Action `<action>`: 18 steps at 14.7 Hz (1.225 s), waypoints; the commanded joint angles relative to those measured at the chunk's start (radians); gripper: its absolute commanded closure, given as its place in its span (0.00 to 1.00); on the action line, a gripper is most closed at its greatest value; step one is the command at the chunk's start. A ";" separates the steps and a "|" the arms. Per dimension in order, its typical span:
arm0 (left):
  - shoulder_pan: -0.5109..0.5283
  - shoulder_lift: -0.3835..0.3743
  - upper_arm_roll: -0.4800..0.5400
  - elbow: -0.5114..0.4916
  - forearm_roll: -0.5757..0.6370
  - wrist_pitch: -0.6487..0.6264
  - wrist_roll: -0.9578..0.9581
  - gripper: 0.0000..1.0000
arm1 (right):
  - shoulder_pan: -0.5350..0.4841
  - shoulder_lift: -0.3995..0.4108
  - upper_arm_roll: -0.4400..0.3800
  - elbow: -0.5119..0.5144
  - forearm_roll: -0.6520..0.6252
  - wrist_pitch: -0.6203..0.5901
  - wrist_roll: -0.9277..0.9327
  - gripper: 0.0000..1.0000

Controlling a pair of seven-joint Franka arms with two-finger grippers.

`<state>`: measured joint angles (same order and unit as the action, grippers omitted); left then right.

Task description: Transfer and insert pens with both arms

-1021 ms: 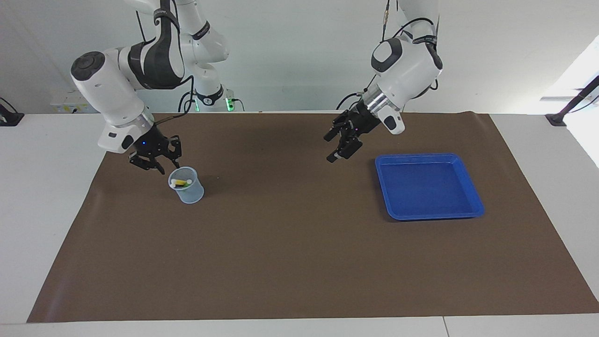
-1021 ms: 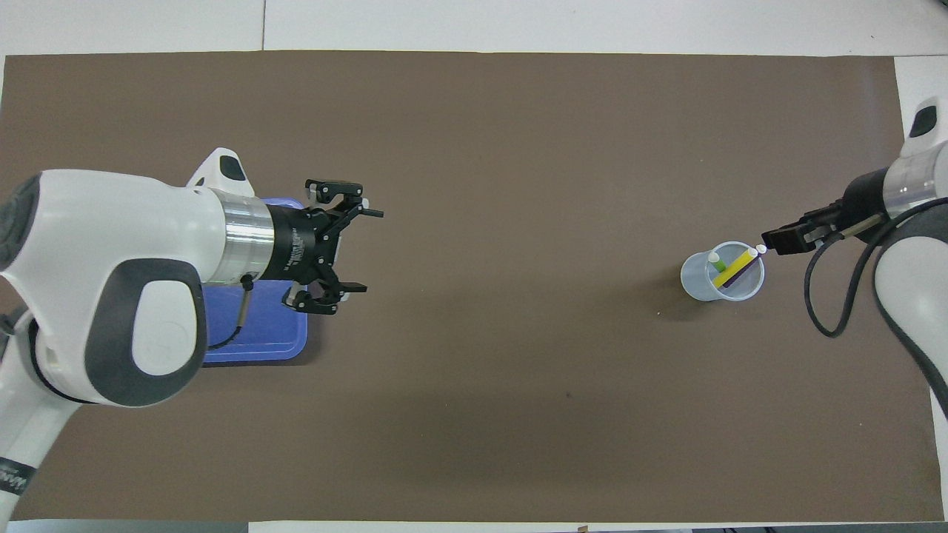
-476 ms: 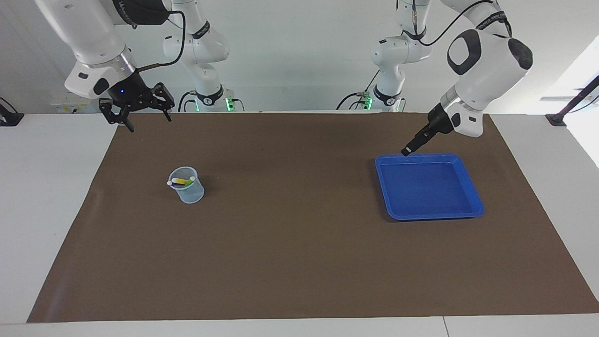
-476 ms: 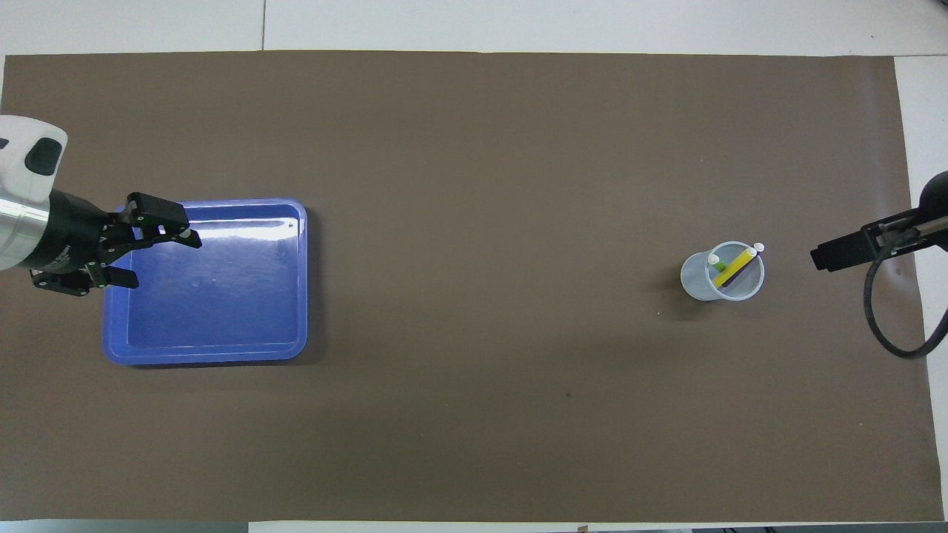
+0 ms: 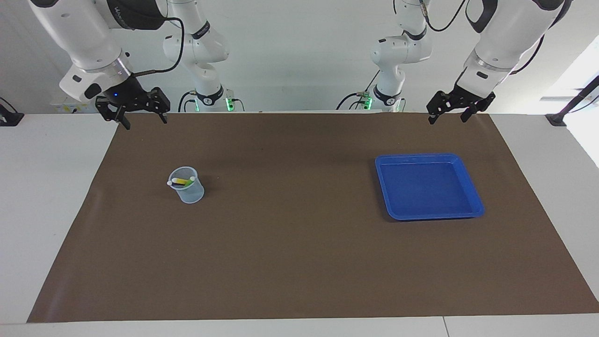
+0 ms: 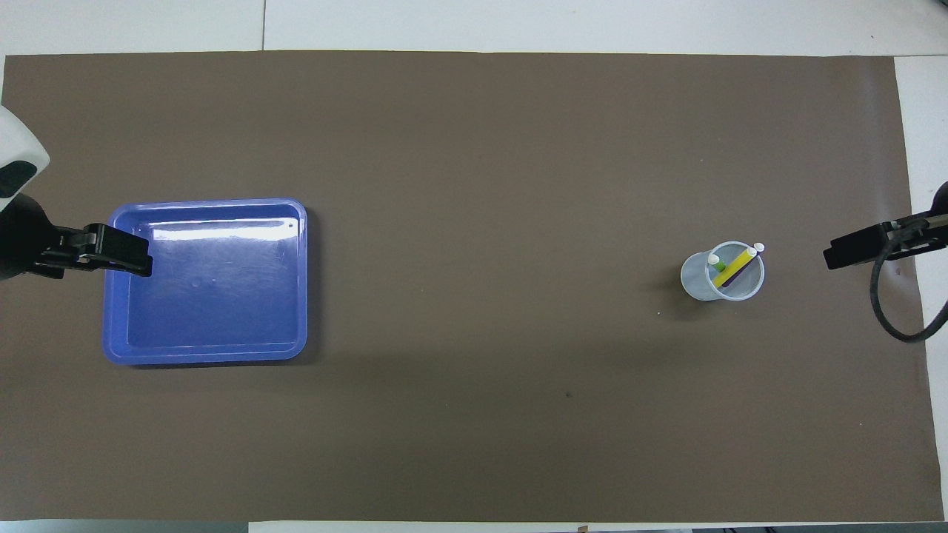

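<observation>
A clear plastic cup (image 5: 188, 188) stands on the brown mat toward the right arm's end of the table. It also shows in the overhead view (image 6: 696, 275). The yellow pen (image 6: 736, 264), the green pen (image 6: 718, 263) and the purple pen (image 6: 730, 279) lean in it, pale caps up. My right gripper (image 5: 145, 122) is open and empty, raised over the mat's edge by the robots, well clear of the cup; it also shows in the overhead view (image 6: 840, 256). My left gripper (image 5: 446, 120) is open and empty, raised near the blue tray; it also shows in the overhead view (image 6: 129, 255).
A blue tray (image 5: 473, 195) with nothing in it lies on the mat toward the left arm's end; it also shows in the overhead view (image 6: 300, 281). The brown mat (image 5: 299, 262) covers most of the white table. The lower parts of my own two white arms (image 5: 206, 51), with green lights, stand at the robots' edge.
My right gripper has lifted away from the cup and drawn back toward its base. My left gripper has drawn back from the table's middle past the tray, risen and turned.
</observation>
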<state>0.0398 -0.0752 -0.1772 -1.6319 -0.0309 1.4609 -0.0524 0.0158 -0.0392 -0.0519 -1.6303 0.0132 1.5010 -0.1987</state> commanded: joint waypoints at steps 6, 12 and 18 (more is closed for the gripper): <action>-0.038 -0.035 0.025 -0.080 0.022 0.059 0.060 0.00 | 0.062 0.027 -0.071 -0.006 -0.019 -0.002 0.064 0.00; -0.138 0.012 0.122 0.032 0.025 0.010 0.039 0.00 | 0.021 0.018 -0.052 0.012 -0.018 -0.012 0.064 0.00; -0.136 0.008 0.119 0.017 0.017 0.022 0.036 0.00 | -0.031 0.024 0.020 0.023 -0.018 -0.024 0.064 0.00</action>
<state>-0.0732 -0.0743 -0.0728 -1.6286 -0.0265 1.4952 -0.0086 0.0184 -0.0154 -0.0703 -1.6199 0.0127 1.4979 -0.1476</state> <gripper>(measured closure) 0.000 0.000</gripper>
